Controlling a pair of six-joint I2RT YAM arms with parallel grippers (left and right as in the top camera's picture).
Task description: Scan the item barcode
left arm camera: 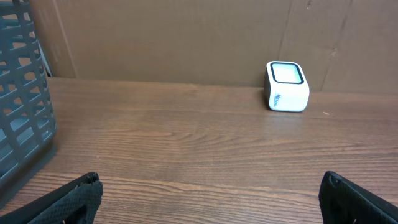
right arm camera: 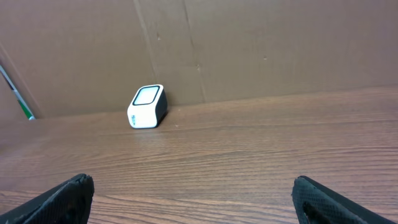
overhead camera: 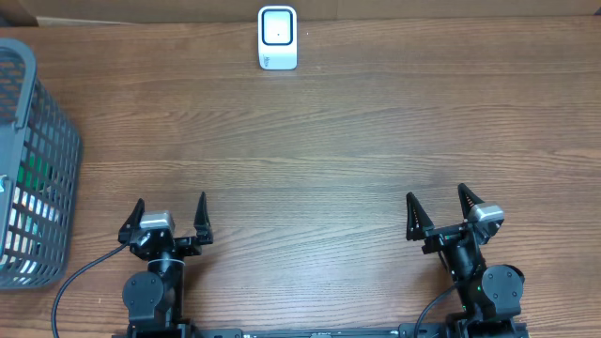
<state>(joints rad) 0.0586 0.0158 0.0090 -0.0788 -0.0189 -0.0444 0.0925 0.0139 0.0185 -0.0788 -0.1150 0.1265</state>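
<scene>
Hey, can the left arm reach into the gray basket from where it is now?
Probably yes. The basket stands close beside the left gripper, nothing lies between them, and the jaws are open and empty. It would have to go in over the mesh wall.

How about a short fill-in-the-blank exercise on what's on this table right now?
The scanner at the far edge of the table is colored ______.
The grey basket stands on the robot's ______ side.
The left gripper and right gripper both have their jaws ______.
Missing words: white; left; open.
</scene>
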